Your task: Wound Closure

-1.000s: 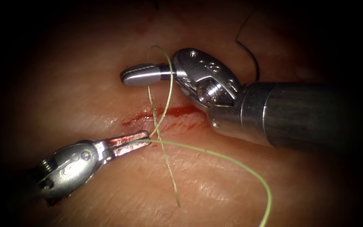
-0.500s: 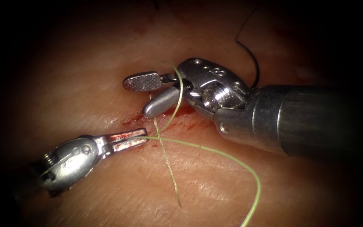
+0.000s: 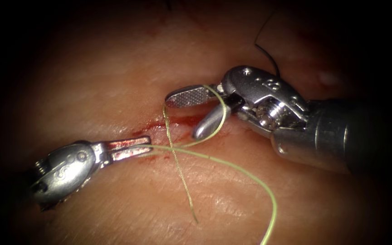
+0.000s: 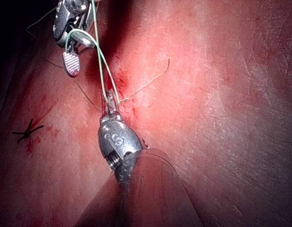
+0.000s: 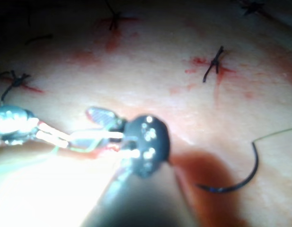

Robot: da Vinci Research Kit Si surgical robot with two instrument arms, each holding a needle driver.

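The left hand (image 3: 130,149) reaches in from eight o'clock, its jaws pressed together on the thread (image 3: 214,159). The right hand (image 3: 195,114) comes in from three o'clock, wrist bent, its jaws spread wide apart and gripping nothing, tips pointing toward nine and seven o'clock.

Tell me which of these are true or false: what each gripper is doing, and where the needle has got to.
1. The left gripper is shut on the thread. True.
2. The right gripper is clamped on the needle. False: its jaws stand open, thread looped between them, holding nothing.
3. The needle lies free on the tissue, held by neither gripper. True.
4. The needle is on the left side of the cut. False: it lies on the right, behind the right tool.
5. Red fluid marks the cut. True.
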